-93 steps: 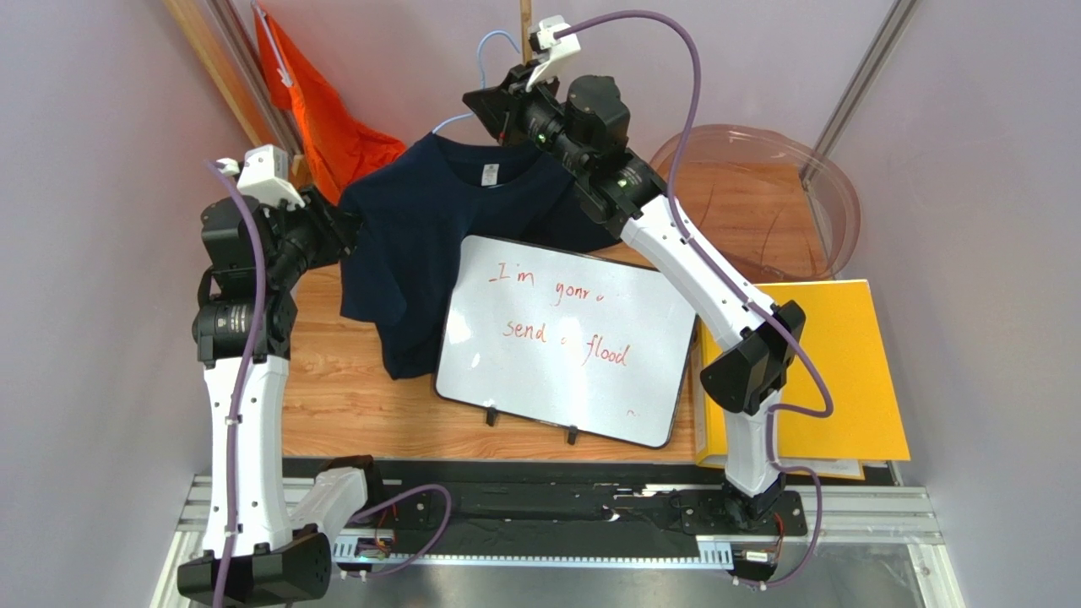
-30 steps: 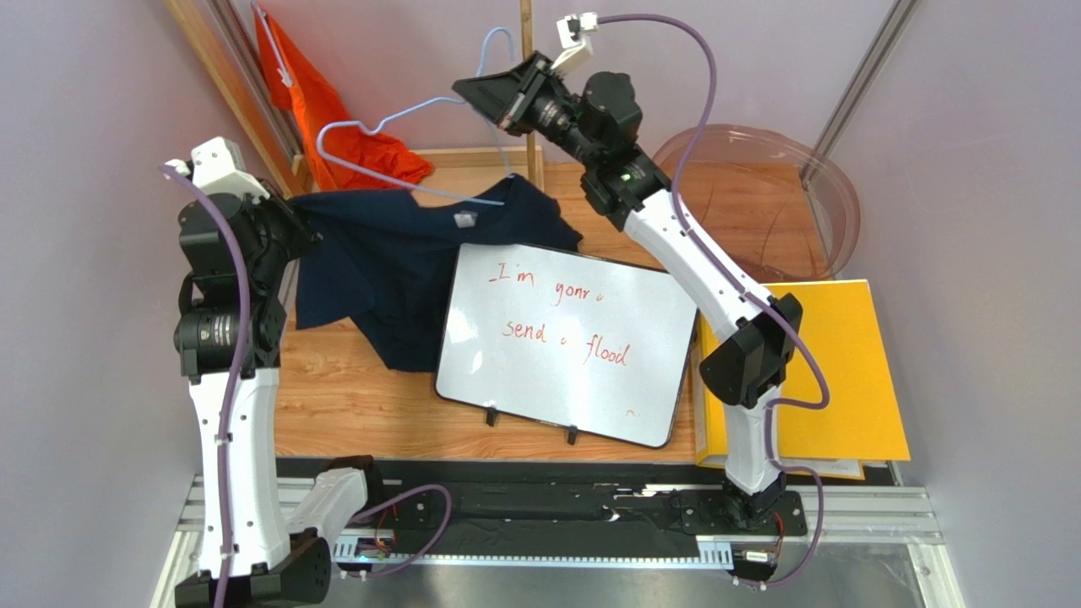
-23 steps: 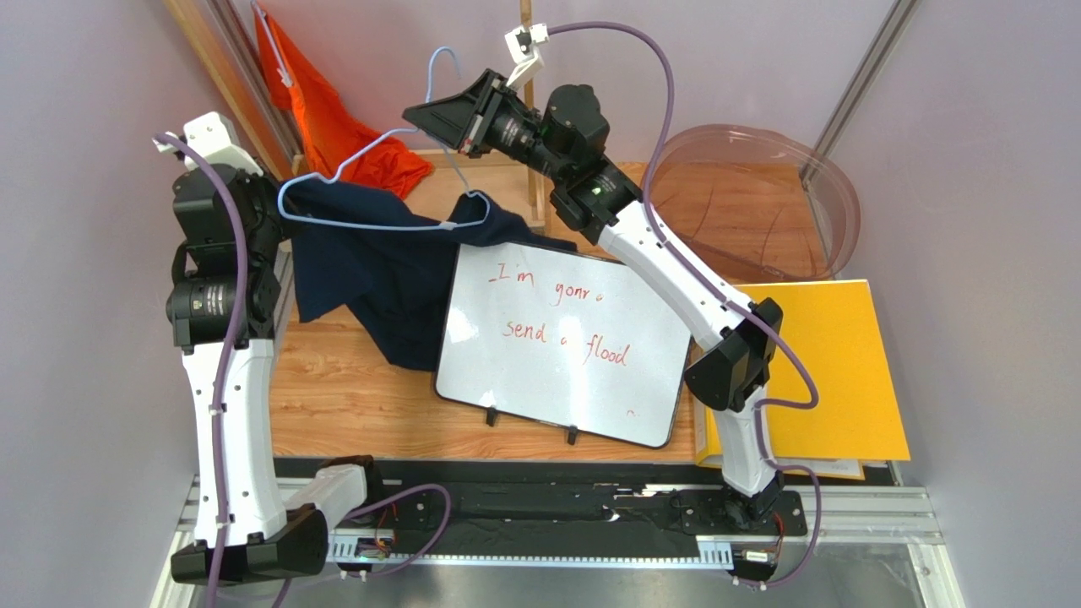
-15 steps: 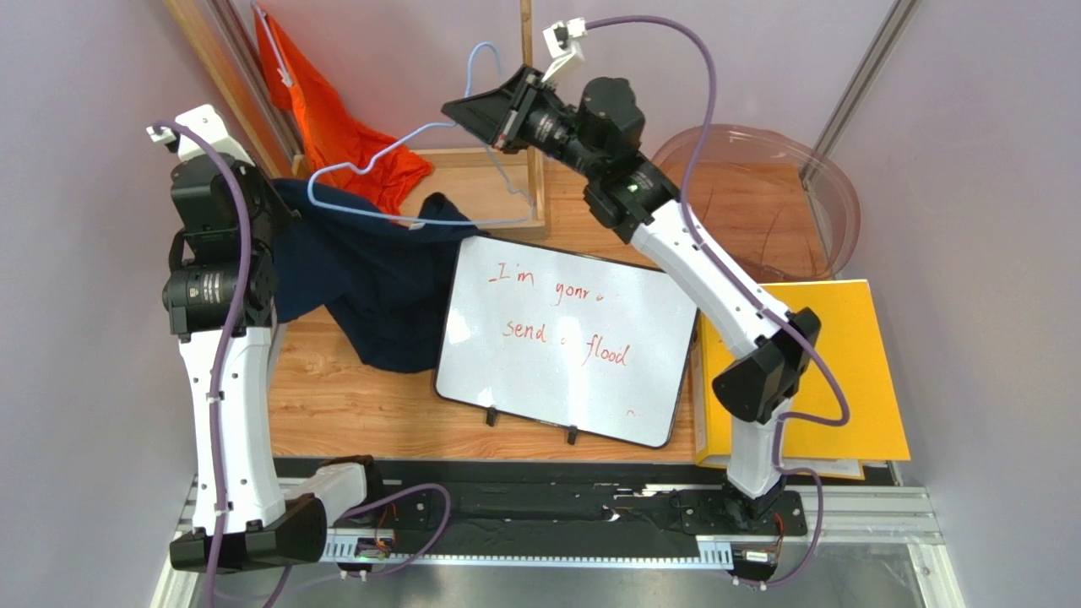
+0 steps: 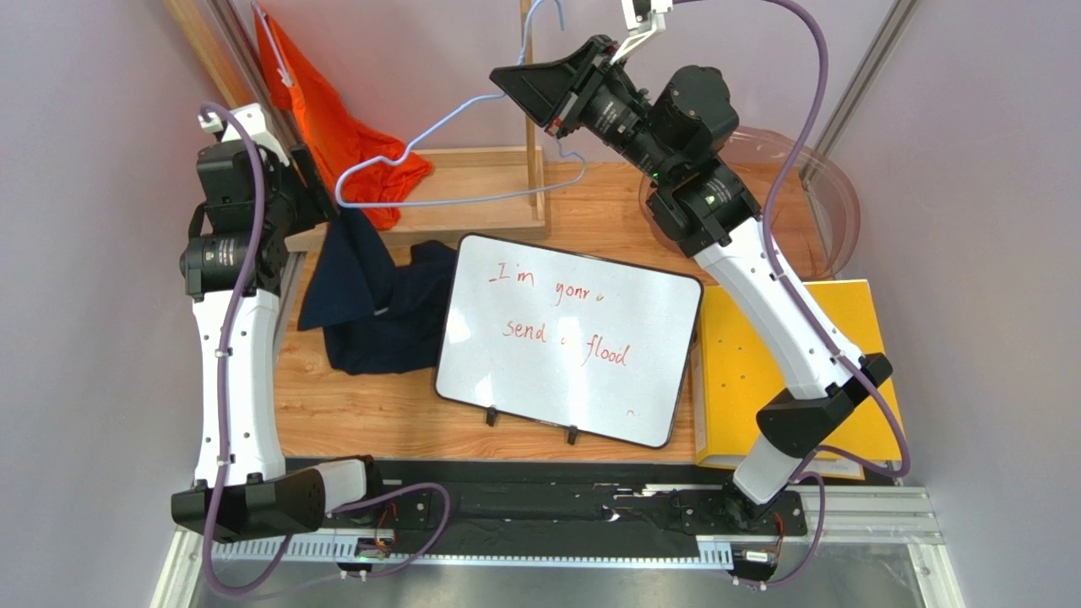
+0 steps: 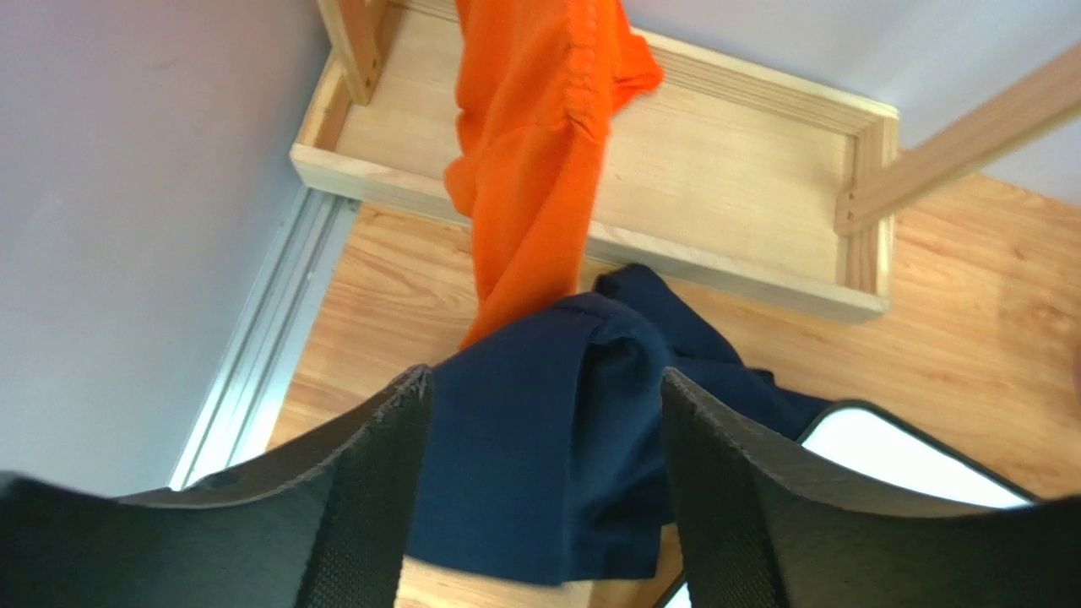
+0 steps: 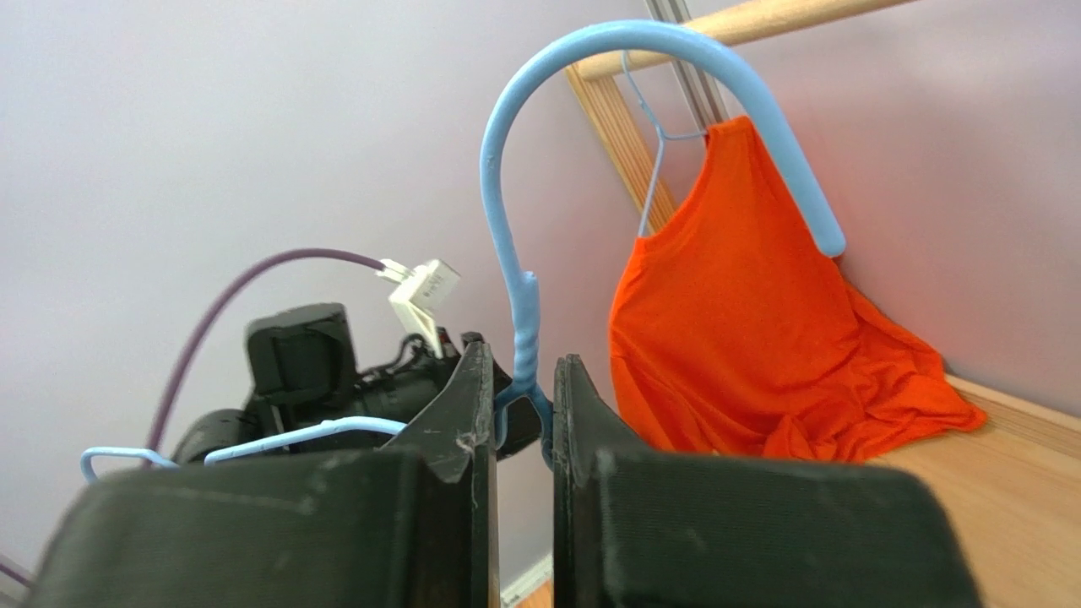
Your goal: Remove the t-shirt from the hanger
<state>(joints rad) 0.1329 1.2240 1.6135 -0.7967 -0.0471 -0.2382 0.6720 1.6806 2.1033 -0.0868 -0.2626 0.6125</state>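
Since the earlier frames, the navy t-shirt point(image 5: 374, 310) has come off the light-blue hanger point(image 7: 523, 310) and lies crumpled on the wooden table point(image 5: 368, 405), against the left edge of the whiteboard point(image 5: 571, 336). The left arm stands upright, its wrist bent downward; the left gripper point(image 6: 539, 418) has its fingers spread above the shirt. The right arm reaches high toward the far left; the right gripper point(image 7: 520, 380) pinches the bare hanger's neck, holding it aloft.
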